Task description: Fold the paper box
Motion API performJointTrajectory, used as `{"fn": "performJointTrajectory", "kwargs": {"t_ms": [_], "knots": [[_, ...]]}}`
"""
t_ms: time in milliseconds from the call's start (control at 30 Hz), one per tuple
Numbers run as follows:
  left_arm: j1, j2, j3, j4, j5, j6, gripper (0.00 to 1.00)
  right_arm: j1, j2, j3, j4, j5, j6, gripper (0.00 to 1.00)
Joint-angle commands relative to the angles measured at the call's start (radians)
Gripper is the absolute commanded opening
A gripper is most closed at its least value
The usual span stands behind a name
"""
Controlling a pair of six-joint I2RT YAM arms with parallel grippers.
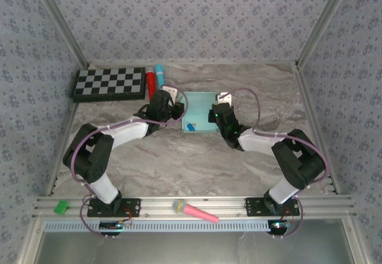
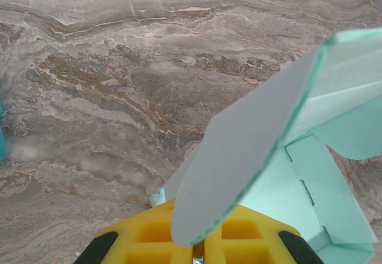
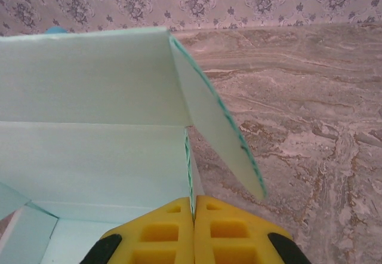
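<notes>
The paper box (image 1: 200,111), pale aqua card with its walls partly raised, lies mid-table between both arms. My left gripper (image 1: 177,110) is at its left side. In the left wrist view the yellow fingers (image 2: 149,240) are shut, with a rounded flap (image 2: 250,150) in front of them, not pinched between them. My right gripper (image 1: 216,112) is at the box's right side. In the right wrist view the right gripper (image 3: 194,216) is shut on the upright edge of a side wall (image 3: 190,168), beside an angled flap (image 3: 221,138).
A checkerboard (image 1: 110,83) lies at the back left, with a red marker (image 1: 151,82) and a turquoise marker (image 1: 159,71) beside it. A pink-handled object (image 1: 194,210) and a small green piece (image 1: 61,206) rest on the front rail. Bare marble lies in front of the box.
</notes>
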Motion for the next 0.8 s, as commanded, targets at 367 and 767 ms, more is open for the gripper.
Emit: {"fn": "performJointTrajectory", "kwargs": {"t_ms": [367,767], "knots": [[-0.011,0.065,-0.005,0.180,0.012,0.003,0.09,0.008,0.095,0.024,0.172,0.000,-0.048,0.07],[-0.041,0.084,-0.041,0.230,0.012,0.013,0.15,0.044,0.110,-0.038,0.258,0.054,-0.066,0.07]]}}
